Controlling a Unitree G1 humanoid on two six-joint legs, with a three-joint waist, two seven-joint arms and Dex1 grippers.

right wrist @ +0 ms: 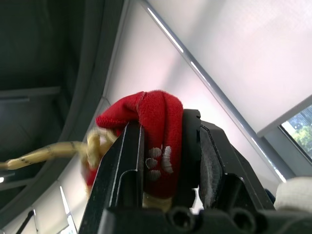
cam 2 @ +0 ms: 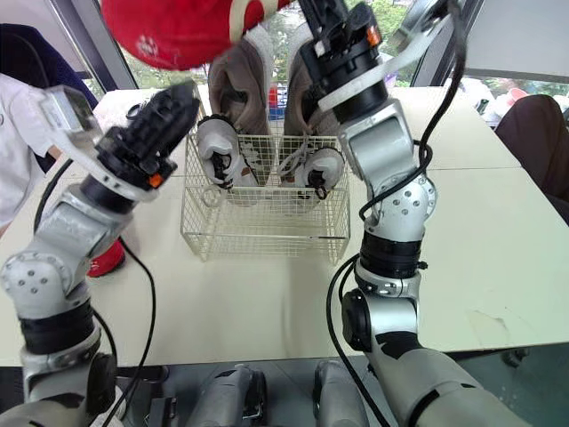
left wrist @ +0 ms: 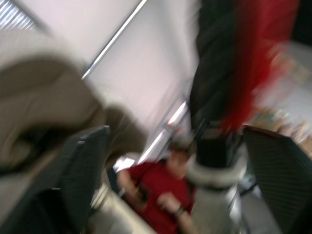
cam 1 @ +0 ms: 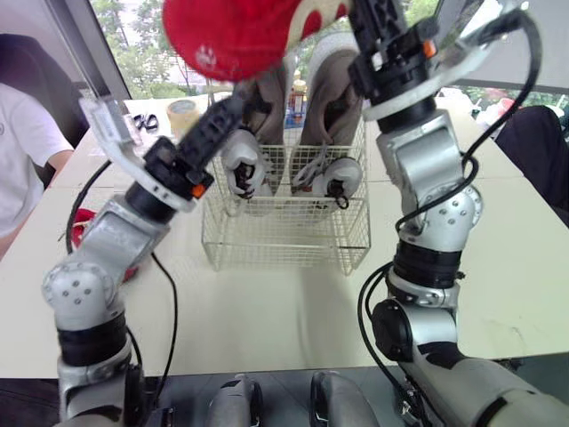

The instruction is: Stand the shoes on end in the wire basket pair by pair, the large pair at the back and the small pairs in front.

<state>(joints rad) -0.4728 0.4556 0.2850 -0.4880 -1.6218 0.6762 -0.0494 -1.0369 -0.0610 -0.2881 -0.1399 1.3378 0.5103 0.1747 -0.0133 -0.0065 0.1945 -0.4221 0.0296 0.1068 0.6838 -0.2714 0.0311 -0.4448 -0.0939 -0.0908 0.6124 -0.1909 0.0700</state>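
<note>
My right gripper (right wrist: 163,131) is raised high over the wire basket (cam 1: 284,236) and is shut on the collar of a red shoe (cam 1: 236,31), which hangs above the basket's back left. Two large beige shoes (cam 1: 333,80) stand on end at the back of the basket. Two small white shoes (cam 1: 244,165) stand in front of them. My left gripper (cam 1: 236,102) reaches to the basket's back left corner, beside the left beige shoe; its fingers (left wrist: 83,180) are spread open on nothing. A second red shoe (cam 2: 107,258) lies on the table behind my left arm.
A tape roll (cam 1: 182,114) and small items lie on the table behind the basket at the left. A person in a white shirt (cam 1: 22,151) sits at the table's left side. Another person (cam 1: 533,142) sits at the far right.
</note>
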